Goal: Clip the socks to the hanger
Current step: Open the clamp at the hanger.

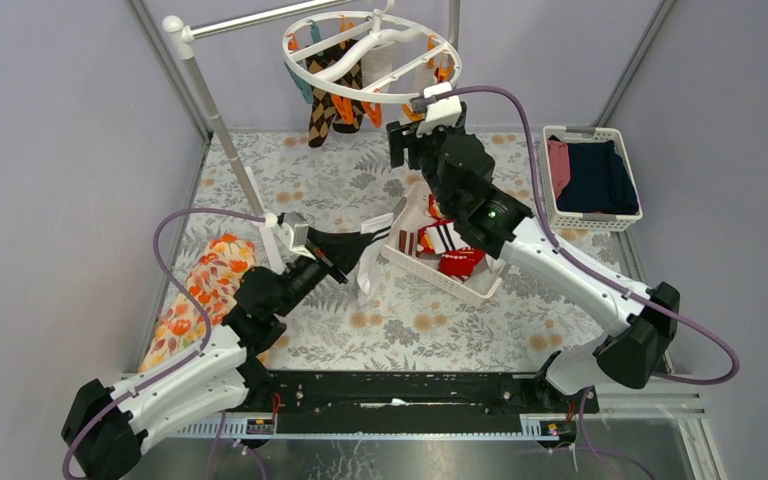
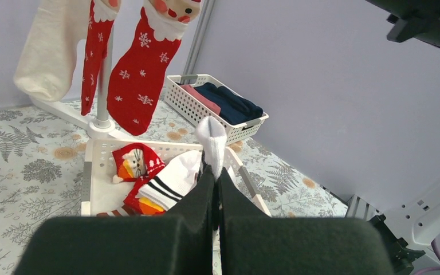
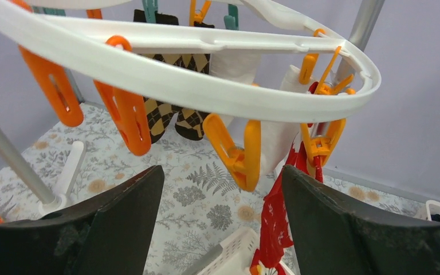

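Socks [image 1: 322, 115] are partly done: argyle, white and red pairs already hang from the hanger [image 3: 177, 86]. My left claw [image 2: 215, 186] is clenched on a white sock [image 2: 212, 137] beside the basket [image 2: 87, 183] on the desk, where more wait. My right claw [image 3: 222, 175] is released, empty, under an orange clip [image 3: 238, 154].

You're looking at a white hanger [image 3: 195, 91] with orange clips [image 3: 238, 154] and a few teal clips [image 3: 149, 8]. On it are argyle socks [image 1: 322, 112] in brown, black and tan, a cream sock [image 2: 48, 51], and red socks [image 2: 140, 80] flecked with white snowflakes. The white sock [image 2: 212, 137] shows black stripes. The counter [image 1: 440, 330] wears grey ferns and tan blossoms on white. The cloth [image 1: 205, 290] at near left is orange floral.
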